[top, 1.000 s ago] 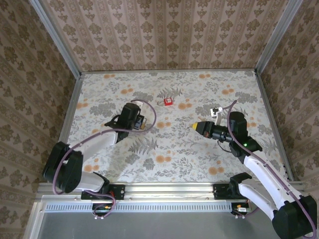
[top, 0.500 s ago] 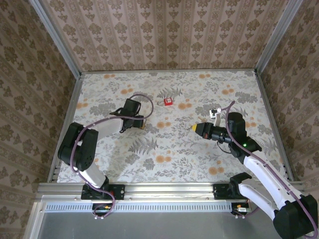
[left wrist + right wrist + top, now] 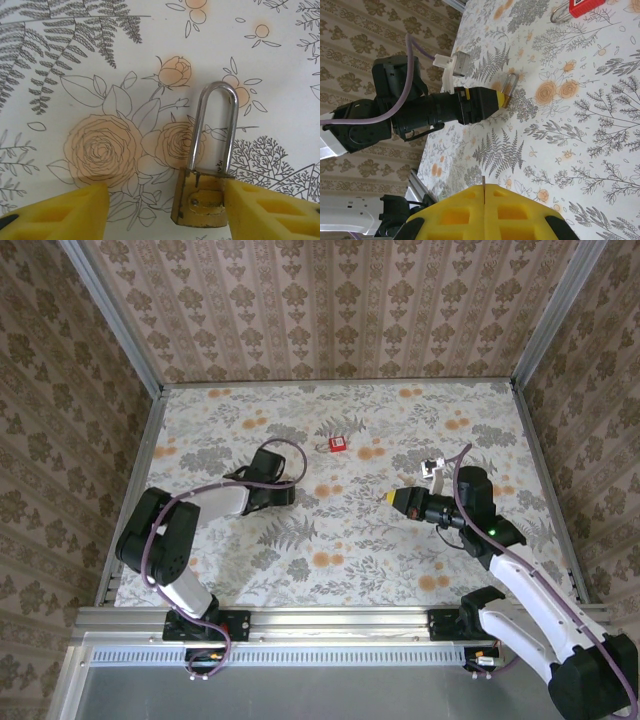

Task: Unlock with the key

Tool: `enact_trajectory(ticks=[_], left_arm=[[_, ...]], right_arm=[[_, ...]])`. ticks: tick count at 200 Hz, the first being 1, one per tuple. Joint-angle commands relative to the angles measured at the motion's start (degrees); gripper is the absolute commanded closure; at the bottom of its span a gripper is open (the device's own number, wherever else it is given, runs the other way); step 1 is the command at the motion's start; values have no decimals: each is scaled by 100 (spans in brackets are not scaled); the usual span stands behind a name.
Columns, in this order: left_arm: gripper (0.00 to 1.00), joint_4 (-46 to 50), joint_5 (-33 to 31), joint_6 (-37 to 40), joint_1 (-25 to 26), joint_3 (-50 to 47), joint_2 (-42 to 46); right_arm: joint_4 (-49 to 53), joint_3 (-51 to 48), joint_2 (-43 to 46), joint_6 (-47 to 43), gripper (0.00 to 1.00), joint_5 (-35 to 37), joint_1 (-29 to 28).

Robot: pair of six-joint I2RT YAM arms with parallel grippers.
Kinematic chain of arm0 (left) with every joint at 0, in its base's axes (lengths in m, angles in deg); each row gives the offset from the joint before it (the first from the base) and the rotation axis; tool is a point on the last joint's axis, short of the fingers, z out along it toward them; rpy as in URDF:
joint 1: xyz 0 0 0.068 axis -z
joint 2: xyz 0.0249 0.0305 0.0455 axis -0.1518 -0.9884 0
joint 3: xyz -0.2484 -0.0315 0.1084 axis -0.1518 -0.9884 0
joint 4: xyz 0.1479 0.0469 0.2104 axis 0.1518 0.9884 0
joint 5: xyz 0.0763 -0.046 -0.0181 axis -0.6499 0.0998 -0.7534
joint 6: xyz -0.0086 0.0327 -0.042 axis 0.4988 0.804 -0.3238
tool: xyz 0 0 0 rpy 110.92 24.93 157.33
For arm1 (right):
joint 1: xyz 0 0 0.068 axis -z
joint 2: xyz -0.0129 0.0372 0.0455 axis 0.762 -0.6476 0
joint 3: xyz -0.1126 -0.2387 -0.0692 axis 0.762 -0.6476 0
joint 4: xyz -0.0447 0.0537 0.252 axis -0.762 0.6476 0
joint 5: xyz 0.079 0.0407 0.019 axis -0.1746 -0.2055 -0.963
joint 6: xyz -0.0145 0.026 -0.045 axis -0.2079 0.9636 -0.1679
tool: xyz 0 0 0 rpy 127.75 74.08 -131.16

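Two fingers of the left gripper (image 3: 165,192) stood spread around the padlock (image 3: 200,205) lying flat on the table (image 3: 280,75), one pad touching its body. The right gripper (image 3: 484,192), pressed together on what seemed the key (image 3: 484,179), hovered well apart. Closing off-centre could skid the padlock sideways.

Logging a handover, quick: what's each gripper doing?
Left gripper: open, jaws either side of the padlock.
Right gripper: shut; what it holds, if anything, cannot be told.

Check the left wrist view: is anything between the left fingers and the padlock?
Nothing visible. The padlock lies flat on the tablecloth between the open left fingers; one finger is at its body, the other stands off across bare cloth.
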Motion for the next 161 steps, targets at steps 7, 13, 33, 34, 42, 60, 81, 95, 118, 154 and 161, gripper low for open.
enact_trajectory(ticks=[7, 13, 33, 34, 42, 60, 81, 95, 118, 154, 161], left_arm=[[38, -127, 333, -406, 72, -273, 127], [38, -175, 382, -442, 87, -298, 119], [38, -145, 505, -522, 157, -290, 165], [37, -149, 513, -530, 159, -290, 168], [37, -177, 606, -581, 170, -298, 209], [37, -275, 837, -698, 172, -309, 258], [38, -423, 1084, -877, 225, -312, 254], [38, -593, 1198, -1061, 331, -327, 257], [38, -935, 1330, -1457, 581, -373, 262], [39, -1441, 1427, -1993, 946, -370, 243], [39, -1516, 1423, -2057, 998, -363, 284]], right_arm=[[194, 59, 183, -153, 100, 65, -34], [189, 56, 190, -160, 100, 70, -39], [220, 66, 219, -162, 100, 88, -37], [222, 67, 222, -157, 100, 88, -35], [255, 76, 241, -175, 100, 95, -34], [349, 110, 317, -219, 100, 136, -38], [419, 138, 383, -239, 100, 145, -34], [481, 152, 416, -265, 100, 158, -35], [559, 165, 475, -284, 100, 176, -38], [653, 196, 550, -320, 100, 191, -26], [659, 200, 558, -320, 100, 185, -25]])
